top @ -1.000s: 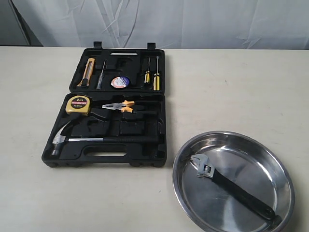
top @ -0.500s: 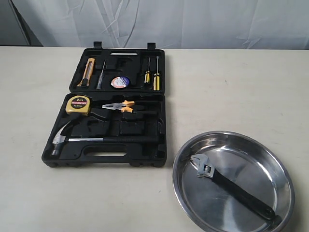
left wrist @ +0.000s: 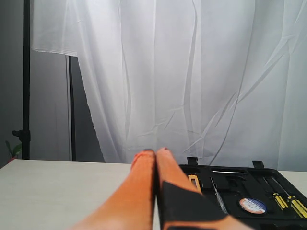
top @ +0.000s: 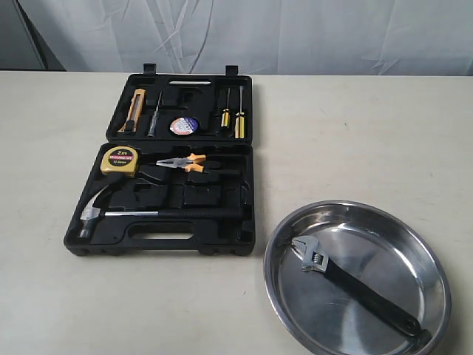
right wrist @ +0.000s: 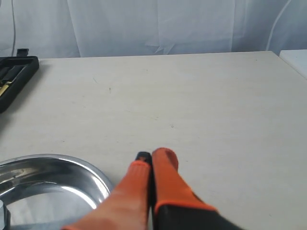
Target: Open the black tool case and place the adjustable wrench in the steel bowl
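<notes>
The black tool case (top: 244, 159) lies open on the table, lid flat at the back, with an empty recess in its near half. The adjustable wrench (top: 355, 285) lies slantwise inside the steel bowl (top: 414, 237) at the front right, its silver head (top: 312, 255) toward the case. Neither gripper shows in the exterior view. In the left wrist view my left gripper (left wrist: 156, 152) is shut and empty, off the table, with the case (left wrist: 230, 178) beyond it. My right gripper (right wrist: 153, 156) is shut and empty beside the bowl's rim (right wrist: 91, 168).
Still in the case are a claw hammer (top: 140, 213), orange-handled pliers (top: 186, 163), a yellow tape measure (top: 119, 160), a utility knife (top: 133, 109), a tape roll (top: 182, 126) and two screwdrivers (top: 232, 112). A white curtain (top: 259, 33) hangs behind the table.
</notes>
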